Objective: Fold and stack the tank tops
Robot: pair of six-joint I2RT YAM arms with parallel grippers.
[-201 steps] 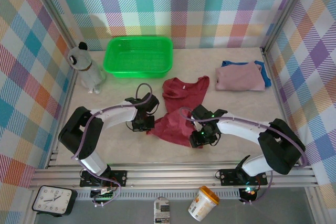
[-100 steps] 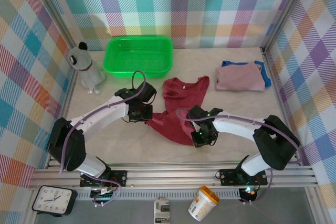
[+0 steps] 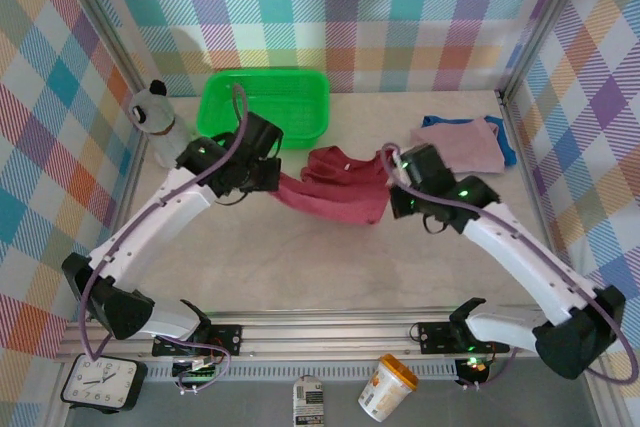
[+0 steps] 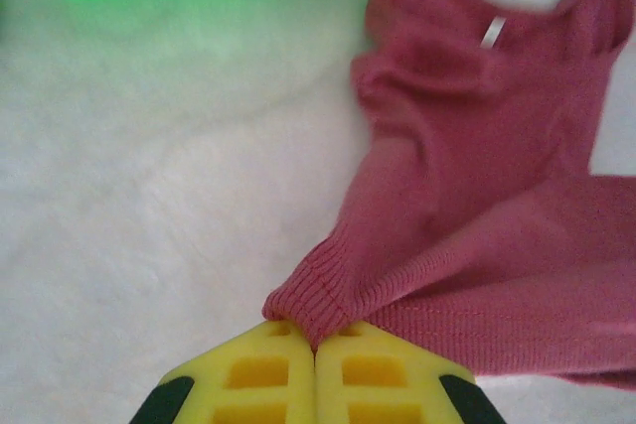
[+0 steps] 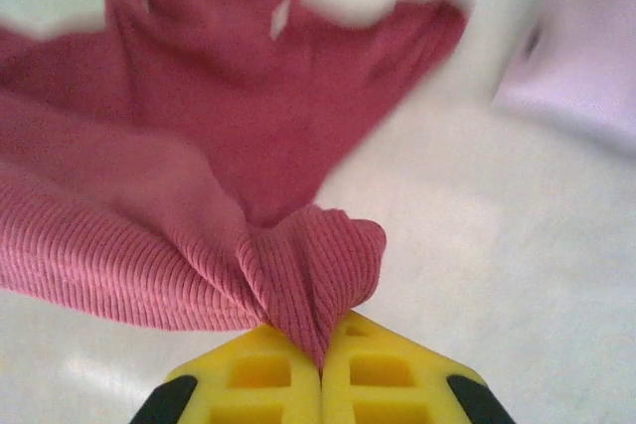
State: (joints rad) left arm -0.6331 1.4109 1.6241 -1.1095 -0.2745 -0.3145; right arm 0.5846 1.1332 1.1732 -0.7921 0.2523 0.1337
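Note:
The dark red tank top (image 3: pixel 340 187) lies in the middle of the table, its hem lifted and drawn back over its body. My left gripper (image 3: pixel 268 177) is shut on the left hem corner, seen close up in the left wrist view, where the yellow fingers (image 4: pixel 258 374) pinch the ribbed edge of the dark red top (image 4: pixel 477 196). My right gripper (image 3: pixel 398 195) is shut on the right hem corner; its pads (image 5: pixel 378 374) clamp a bunched fold of the dark red top (image 5: pixel 199 146). A folded mauve-pink top (image 3: pixel 458 147) rests on the blue top (image 3: pixel 508 150) at the far right.
A green plastic basket (image 3: pixel 265 107) stands at the back, close behind the left gripper. A grey toy figure (image 3: pixel 160 127) stands at the far left. The plaid walls close in the table on three sides. The mauve-pink top (image 5: pixel 586 47) lies just right of the right gripper.
The right gripper has shut on the hem corner. Both arms have lifted the red top's hem and carried it away from the near edge toward the neckline.

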